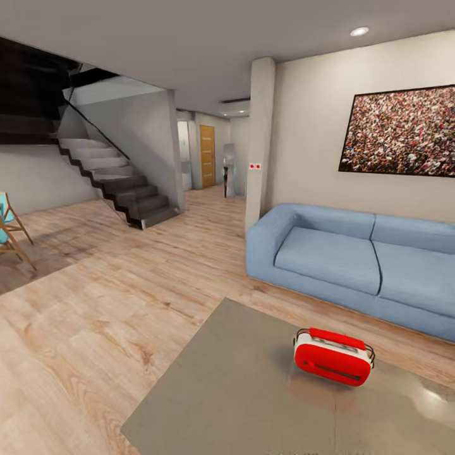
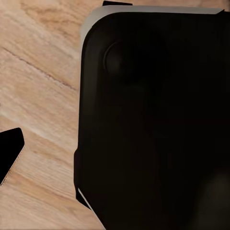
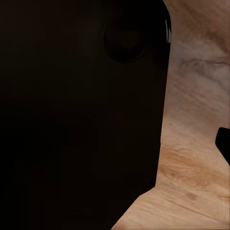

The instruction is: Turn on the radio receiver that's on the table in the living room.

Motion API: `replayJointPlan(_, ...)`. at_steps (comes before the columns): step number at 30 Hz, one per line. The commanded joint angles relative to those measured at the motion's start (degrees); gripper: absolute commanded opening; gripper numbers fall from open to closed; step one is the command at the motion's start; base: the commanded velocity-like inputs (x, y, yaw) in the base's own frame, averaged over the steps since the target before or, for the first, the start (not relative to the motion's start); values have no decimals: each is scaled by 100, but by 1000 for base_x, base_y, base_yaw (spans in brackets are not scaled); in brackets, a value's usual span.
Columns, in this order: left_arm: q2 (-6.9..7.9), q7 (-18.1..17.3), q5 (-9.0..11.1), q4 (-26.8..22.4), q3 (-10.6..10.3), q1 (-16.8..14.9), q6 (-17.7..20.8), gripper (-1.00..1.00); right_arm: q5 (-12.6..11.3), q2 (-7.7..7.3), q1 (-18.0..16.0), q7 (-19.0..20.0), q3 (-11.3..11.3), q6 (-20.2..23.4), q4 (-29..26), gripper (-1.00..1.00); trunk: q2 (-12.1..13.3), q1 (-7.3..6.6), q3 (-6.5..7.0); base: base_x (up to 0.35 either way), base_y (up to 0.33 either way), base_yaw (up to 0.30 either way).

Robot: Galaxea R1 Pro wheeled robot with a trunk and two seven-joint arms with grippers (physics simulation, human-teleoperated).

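One radio receiver (image 1: 333, 356) on grey table (image 1: 240, 392), pincer state cannot be told

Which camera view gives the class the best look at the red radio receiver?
The head view: the radio receiver sits whole on the grey table, handle up. The two wrist views look at dark robot bodywork and wood floor, not the radio.

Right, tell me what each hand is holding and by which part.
It cannot be told from the hands themselves. But the radio receiver sits free on the table, untouched, so it is not what either one holds.
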Motion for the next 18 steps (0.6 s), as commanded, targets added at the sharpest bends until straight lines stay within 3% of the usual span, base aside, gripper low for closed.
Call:
replayJointPlan(1, -1, 0, 0, -1, 0, 0, 0, 100, 0, 0, 0, 0, 0, 0, 0, 100, 0, 0, 0, 1, 0, -281)
replayJointPlan(18, -2, 0, -2, -1, 0, 0, 0, 100, 0, 0, 0, -2, 0, 0, 0, 100, 0, 0, 0, 0, 0, -282)
